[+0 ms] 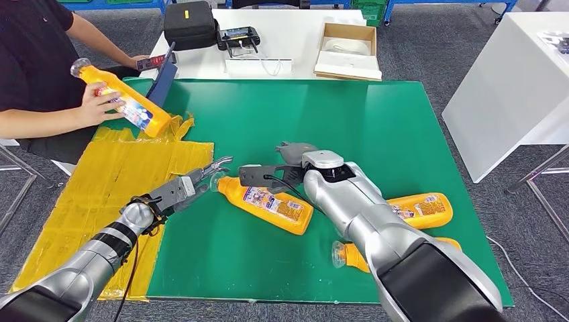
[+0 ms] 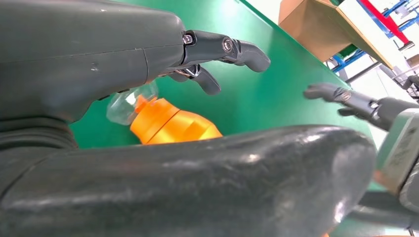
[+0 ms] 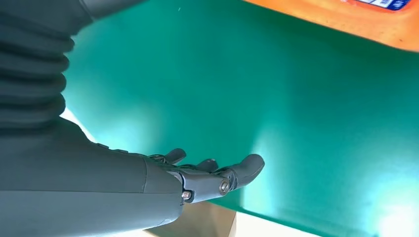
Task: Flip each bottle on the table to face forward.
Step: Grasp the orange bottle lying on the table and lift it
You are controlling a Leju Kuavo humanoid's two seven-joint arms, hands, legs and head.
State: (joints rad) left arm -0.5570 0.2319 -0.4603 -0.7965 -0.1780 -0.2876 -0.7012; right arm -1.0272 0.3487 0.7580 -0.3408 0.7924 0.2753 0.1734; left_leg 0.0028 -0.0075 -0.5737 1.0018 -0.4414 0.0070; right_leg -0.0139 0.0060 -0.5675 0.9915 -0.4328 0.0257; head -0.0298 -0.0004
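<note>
Flanking the lying bottle (image 1: 266,204), left hand (image 1: 199,181) and right hand (image 1: 268,174) hover, fingers released.

Bright, even light from overhead fills the head view, which is sharp, with only soft shadows under the arms on the green bench (image 1: 376,127). In the right wrist view, pale glare patches spread over the green surface. The left wrist view blurs close up on the left hand (image 2: 148,74).

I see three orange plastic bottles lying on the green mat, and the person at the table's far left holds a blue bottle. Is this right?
Not quite: the bottle the person holds is orange, like the others, as the head view shows. The three orange plastic bottles do lie on the green mat.
</note>
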